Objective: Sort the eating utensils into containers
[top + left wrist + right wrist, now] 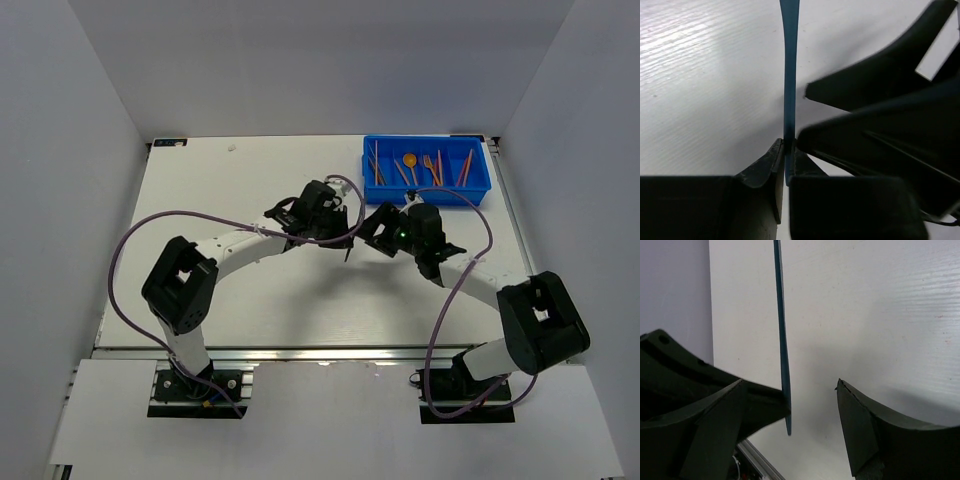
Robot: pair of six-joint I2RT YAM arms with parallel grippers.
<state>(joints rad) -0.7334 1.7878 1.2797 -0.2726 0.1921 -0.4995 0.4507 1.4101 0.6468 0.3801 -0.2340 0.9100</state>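
Observation:
A slim dark blue utensil (789, 75), seen edge-on, stands up from my left gripper (787, 150), which is shut on its lower end. My right gripper (812, 395) is open around the same dark blue utensil (782, 340); the strip lies about midway between the two fingers, touching neither. Both grippers meet above the table's middle, left gripper (340, 232) facing right gripper (368, 235). The blue tray (425, 197) at the back right holds several orange and dark utensils, among them an orange spoon (409, 160).
The white table (250, 190) is bounded by grey walls on the left, back and right. A metal rail (300, 352) runs along its near edge. Purple cables (200, 215) loop over both arms.

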